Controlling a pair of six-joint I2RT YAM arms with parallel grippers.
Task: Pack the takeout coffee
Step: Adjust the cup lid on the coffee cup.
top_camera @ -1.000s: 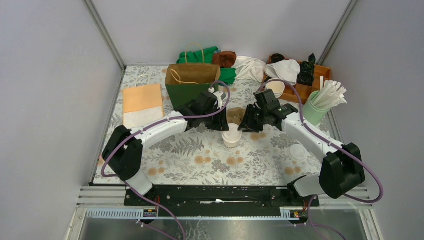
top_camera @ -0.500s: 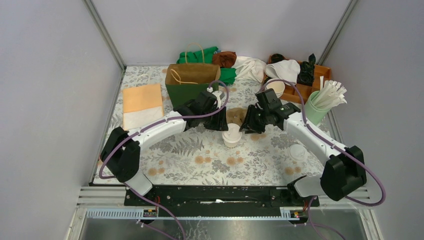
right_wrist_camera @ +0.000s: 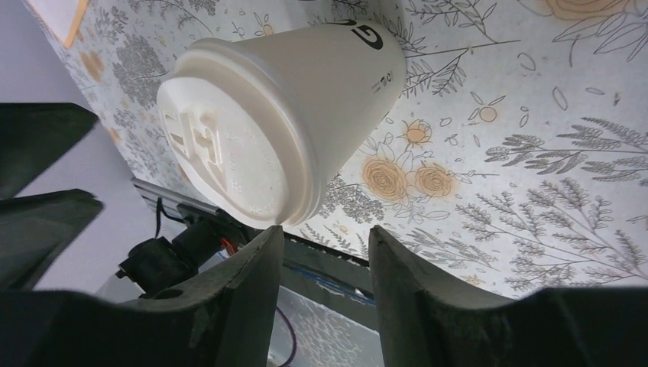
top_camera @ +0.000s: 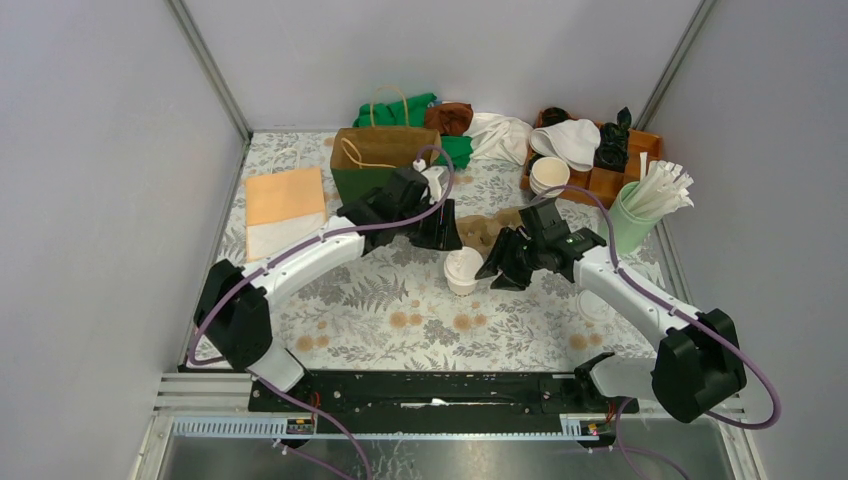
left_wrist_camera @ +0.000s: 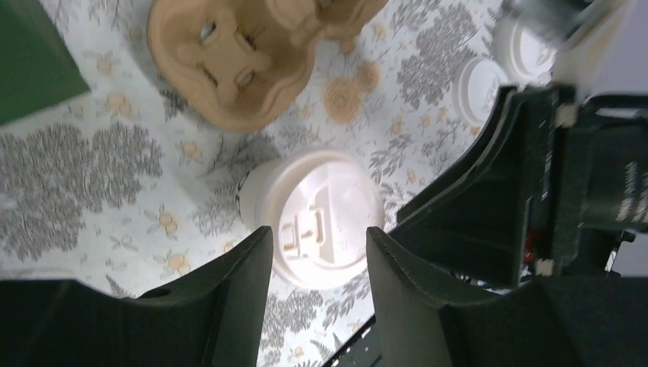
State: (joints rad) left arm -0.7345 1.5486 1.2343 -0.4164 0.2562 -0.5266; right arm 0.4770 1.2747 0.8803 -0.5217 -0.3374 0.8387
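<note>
Centrally, lidded takeout coffee (top_camera: 463,270), upright

Your top view sits high behind the arm bases, looking down and forward over the whole table (top_camera: 400,320). Your left wrist view looks almost straight down, close on the lidded cup (left_wrist_camera: 325,222) at centre frame. Your right wrist view sits low and near, catching that cup side-on at upper left. All three share it; the top and left wrist views also share the cup carrier (left_wrist_camera: 229,57).
</note>
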